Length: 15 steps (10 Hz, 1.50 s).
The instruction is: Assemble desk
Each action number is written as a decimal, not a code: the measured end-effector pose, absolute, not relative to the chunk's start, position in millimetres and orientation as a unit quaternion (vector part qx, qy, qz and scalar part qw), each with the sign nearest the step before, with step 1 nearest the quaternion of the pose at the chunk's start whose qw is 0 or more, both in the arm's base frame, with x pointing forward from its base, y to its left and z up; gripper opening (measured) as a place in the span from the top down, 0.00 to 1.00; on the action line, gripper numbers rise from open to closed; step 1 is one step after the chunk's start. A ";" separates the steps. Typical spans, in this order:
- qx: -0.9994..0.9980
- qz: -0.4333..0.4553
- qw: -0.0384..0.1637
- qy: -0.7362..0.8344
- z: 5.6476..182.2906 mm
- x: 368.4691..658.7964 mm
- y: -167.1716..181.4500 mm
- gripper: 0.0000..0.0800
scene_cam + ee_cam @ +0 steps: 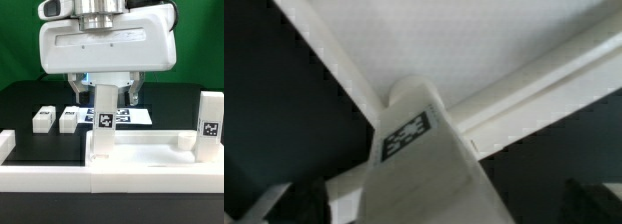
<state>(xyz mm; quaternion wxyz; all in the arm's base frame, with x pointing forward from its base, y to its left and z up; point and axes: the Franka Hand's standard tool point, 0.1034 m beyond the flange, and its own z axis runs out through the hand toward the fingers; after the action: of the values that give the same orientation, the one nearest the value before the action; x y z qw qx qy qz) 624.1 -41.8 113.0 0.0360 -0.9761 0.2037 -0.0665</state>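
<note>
Pincer (103, 97) wide open, jaws apart either side of the upright leg (103, 130) on the tabletop panel (150, 152).

Smooth white plastic leg (104, 122), matt black table (20, 105)

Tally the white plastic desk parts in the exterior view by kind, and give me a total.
White plastic square-section block legs: 4 (lying flat, lying flat, upright in the middle, upright at the exterior view's right)
Wide rimmed white plastic tabletop panel: 1
Total: 5
</note>
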 end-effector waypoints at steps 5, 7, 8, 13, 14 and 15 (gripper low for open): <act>-0.997 -0.078 0.015 0.011 112.2 625.7 -39.9 0.19; -0.995 -0.079 0.007 -0.065 111.2 625.3 -42.4 0.19; -0.993 -0.079 0.005 -0.088 110.7 624.7 -46.3 0.19; -0.993 -0.078 0.005 -0.084 110.2 624.3 -48.6 0.64; -0.994 -0.078 0.005 -0.081 110.1 624.3 -48.6 0.64; -0.994 -0.078 0.007 -0.071 110.1 624.3 -48.1 0.64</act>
<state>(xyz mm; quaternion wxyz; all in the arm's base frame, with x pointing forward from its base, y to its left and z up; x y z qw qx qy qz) 624.3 -48.1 110.1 0.0071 -0.9944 -0.0705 -0.0781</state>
